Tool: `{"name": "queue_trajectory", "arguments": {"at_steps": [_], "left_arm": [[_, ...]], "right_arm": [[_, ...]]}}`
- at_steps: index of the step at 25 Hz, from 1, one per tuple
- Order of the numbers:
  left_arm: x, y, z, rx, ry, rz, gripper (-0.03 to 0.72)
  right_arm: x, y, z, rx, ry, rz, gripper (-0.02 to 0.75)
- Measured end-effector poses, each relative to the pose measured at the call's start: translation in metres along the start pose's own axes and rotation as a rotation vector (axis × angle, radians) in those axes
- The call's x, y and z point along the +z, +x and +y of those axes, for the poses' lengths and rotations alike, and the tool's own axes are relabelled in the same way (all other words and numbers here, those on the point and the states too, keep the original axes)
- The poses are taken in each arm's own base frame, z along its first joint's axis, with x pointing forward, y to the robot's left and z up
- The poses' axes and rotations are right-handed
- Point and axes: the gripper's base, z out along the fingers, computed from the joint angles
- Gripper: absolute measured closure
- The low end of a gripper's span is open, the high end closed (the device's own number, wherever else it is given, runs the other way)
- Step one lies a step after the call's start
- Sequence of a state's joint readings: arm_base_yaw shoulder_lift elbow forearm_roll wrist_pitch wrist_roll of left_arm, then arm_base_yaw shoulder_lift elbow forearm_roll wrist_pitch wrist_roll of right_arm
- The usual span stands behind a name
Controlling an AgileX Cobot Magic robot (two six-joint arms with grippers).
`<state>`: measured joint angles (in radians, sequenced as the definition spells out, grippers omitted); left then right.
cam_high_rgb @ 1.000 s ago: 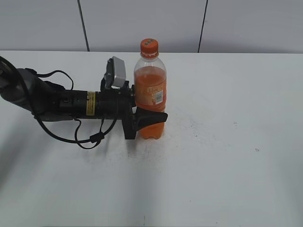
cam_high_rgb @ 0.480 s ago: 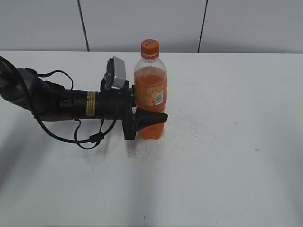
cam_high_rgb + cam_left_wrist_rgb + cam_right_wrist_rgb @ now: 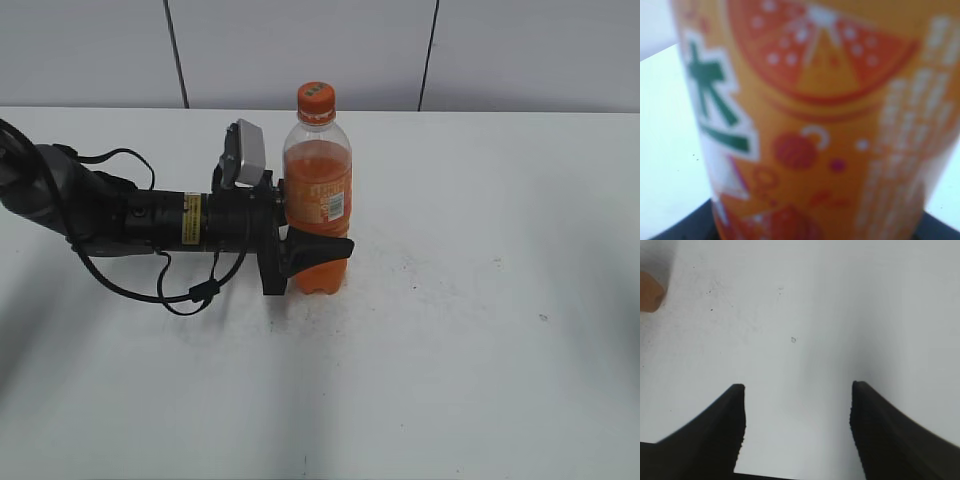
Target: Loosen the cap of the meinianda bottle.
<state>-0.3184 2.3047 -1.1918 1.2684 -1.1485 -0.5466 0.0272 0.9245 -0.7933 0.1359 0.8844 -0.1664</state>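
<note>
Both arms matter: your left end effector (image 3: 318, 243) is clamped on the upright bottle (image 3: 318, 200) low on its body, so the cap (image 3: 315, 101) sits straight above it, while your right end effector (image 3: 797, 410), spread apart, hangs empty over bare counter (image 3: 840, 300).

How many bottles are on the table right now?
1. The bottle stands upright left of the table's center, cap on, clamped low by the left gripper. The right gripper hovers open over bare surface.

White table (image 3: 480, 330) — meinianda bottle (image 3: 318, 200) upright on it, faint dark specks.
</note>
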Motion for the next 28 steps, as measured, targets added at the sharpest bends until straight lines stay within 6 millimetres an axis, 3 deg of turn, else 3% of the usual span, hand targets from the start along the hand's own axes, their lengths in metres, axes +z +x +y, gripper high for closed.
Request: {"name": "queue_trajectory", "arguments": {"at_steps": [5,9,19,24,28], "left_arm": [[0.0,0.0,-0.001,0.003,0.009,-0.002,0.295],[0.0,0.0,-0.001,0.003,0.009,-0.002,0.295],[0.0,0.0,-0.001,0.004,0.012,-0.002,0.295],[0.0,0.0,-0.001,0.004,0.012,-0.002,0.295],[0.0,0.0,-0.001,0.004,0.012,-0.003,0.295]], "right_arm": [[0.022,-0.035,-0.004,0.05,-0.021,0.174,0.246],[0.026,-0.067,-0.006,0.079,-0.036,0.281,0.246],[0.019,-0.154,-0.012,0.106,-0.027,0.134,0.246],[0.026,-0.178,-0.014,0.155,-0.029,0.096,0.246],[0.031,-0.182,-0.011,0.191,-0.058,0.099,0.246]]}}
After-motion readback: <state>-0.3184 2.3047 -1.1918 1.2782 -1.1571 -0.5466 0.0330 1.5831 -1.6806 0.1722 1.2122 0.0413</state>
